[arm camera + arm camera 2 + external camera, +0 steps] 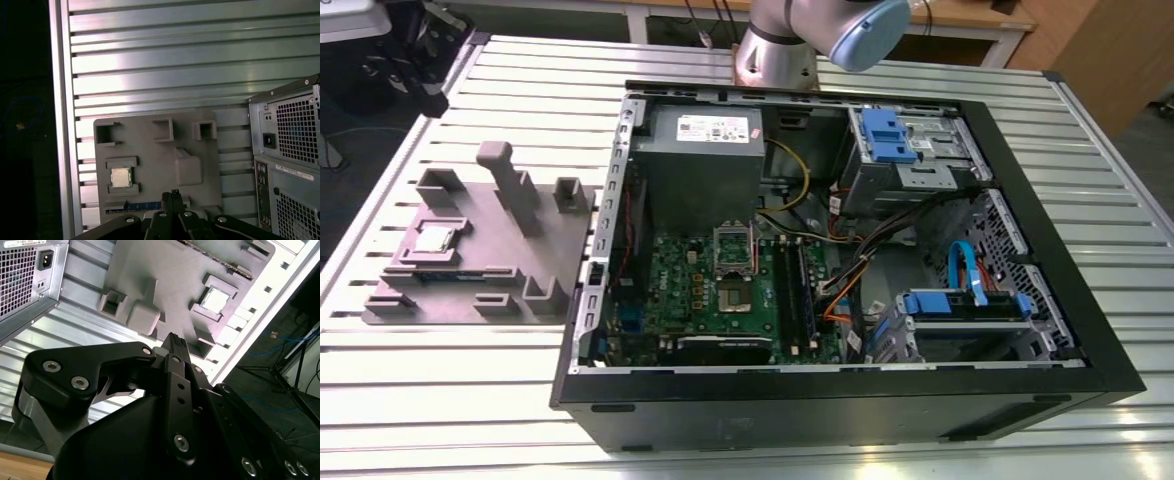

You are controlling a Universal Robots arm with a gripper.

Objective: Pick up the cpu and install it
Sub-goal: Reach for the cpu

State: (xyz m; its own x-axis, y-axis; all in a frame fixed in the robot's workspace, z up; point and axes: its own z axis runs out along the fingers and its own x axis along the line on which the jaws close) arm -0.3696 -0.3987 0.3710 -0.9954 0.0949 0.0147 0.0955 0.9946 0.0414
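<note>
Pick-up stage: the gripper (pixel 173 193), jaws closed and empty, faces the grey fixture (pixel 150 150) where the cpu (pixel 120 176) sits untouched; grasping it likely requires opening and centring.

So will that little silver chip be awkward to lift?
Probably stiff and light: the cpu looks thin, flat and metal-topped. Its shiny top may be slippery. It lies low in the holder, so little edge shows.

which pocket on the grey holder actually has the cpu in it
The one near the exterior view's left edge of the grey holder: the shiny cpu lies flat in it. The three walled pockets look empty.
</note>
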